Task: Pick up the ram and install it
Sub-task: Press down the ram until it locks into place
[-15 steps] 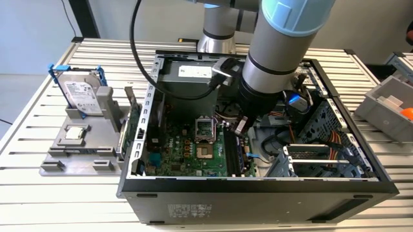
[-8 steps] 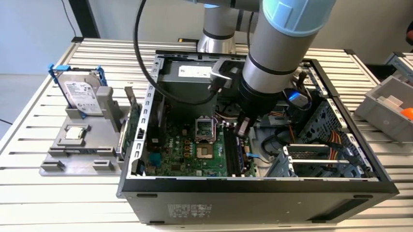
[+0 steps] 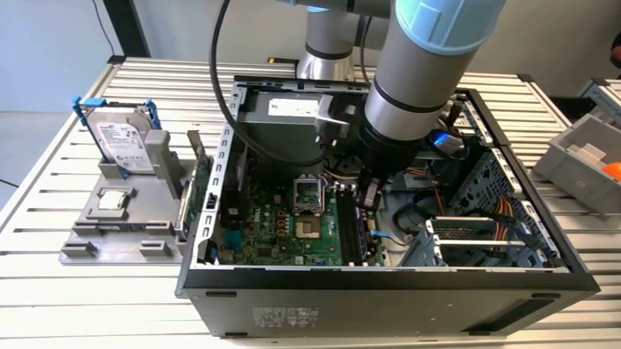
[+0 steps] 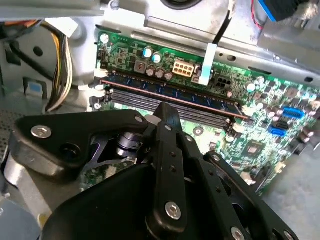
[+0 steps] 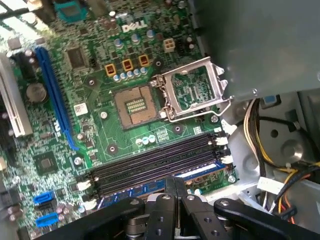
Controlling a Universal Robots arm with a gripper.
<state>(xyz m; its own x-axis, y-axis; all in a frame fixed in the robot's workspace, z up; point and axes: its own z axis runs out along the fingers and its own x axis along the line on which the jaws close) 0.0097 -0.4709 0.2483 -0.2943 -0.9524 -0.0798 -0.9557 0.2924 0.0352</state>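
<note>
I am viewing the open computer case (image 3: pixel 388 294) with the arm reaching down into it. Writing: a pale sticker is showing on the motherboard (image 5: pixel 50 150) and white lettering near its edge, but I am not recording the wording.

Materials: the motherboard is glossy green, studded with round capacitors. The CPU socket (image 5: pixel 136 106) is a square of gold contacts, with its bright metal frame swung open beside it. Long black memory slots (image 5: pixel 160 159) are running in parallel just beside the socket.

The ram (image 4: pixel 200 97) is a thin dark-blue stick with black chips. It is lying lengthwise in the slot row farthest from the CPU socket, white latch tabs at its ends. In the first wrist view I am seeing it as a blue strip (image 5: pixel 145 189).

The gripper (image 5: pixel 175 189) is matte black with silver screws. Its jaws are looking pressed together with nothing between them. The fingertips (image 4: pixel 162 111) are sitting right at the ram's top edge, on the far side of the slots from the CPU socket; I cannot tell whether they are touching it.
</note>
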